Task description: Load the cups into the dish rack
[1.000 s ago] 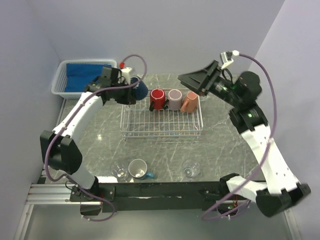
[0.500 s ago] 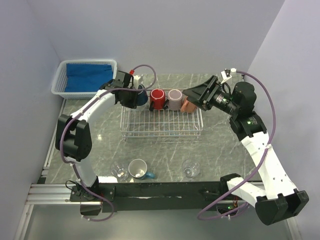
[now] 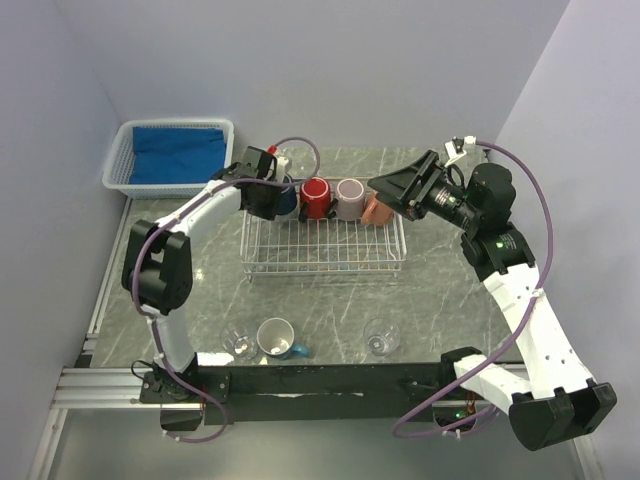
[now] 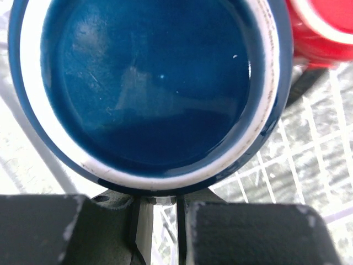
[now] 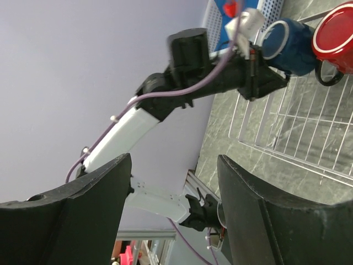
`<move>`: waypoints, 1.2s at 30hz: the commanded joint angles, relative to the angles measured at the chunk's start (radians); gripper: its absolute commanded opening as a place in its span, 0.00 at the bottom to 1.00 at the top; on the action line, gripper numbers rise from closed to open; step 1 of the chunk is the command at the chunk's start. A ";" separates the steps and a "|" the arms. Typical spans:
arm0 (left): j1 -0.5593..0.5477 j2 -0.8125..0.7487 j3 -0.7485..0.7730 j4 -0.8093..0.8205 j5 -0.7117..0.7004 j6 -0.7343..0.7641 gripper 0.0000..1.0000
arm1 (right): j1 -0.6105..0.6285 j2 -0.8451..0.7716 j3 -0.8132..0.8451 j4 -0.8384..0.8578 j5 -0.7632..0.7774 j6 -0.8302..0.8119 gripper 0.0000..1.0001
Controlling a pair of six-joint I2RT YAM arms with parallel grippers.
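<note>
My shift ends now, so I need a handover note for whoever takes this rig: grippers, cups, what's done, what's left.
Left gripper: shut on the navy mug, at the far-left corner of the dish rack, not yet released.
Right gripper: open, empty, beside the salmon mug.
Done: red mug, mauve mug and salmon mug sit in the rack's far row.
Left: light blue mug, left glass and right glass, on the table near the arm bases.
</note>
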 commanded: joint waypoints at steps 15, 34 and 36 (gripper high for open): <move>-0.013 0.085 0.096 0.040 -0.036 -0.017 0.25 | -0.026 -0.027 -0.029 0.034 -0.034 0.004 0.71; -0.016 -0.105 0.217 -0.069 0.093 -0.059 0.80 | 0.072 0.077 0.190 -0.470 0.108 -0.389 0.75; -0.010 -0.149 0.298 -0.109 0.162 -0.063 0.88 | 0.198 0.137 0.251 -0.614 0.261 -0.450 0.78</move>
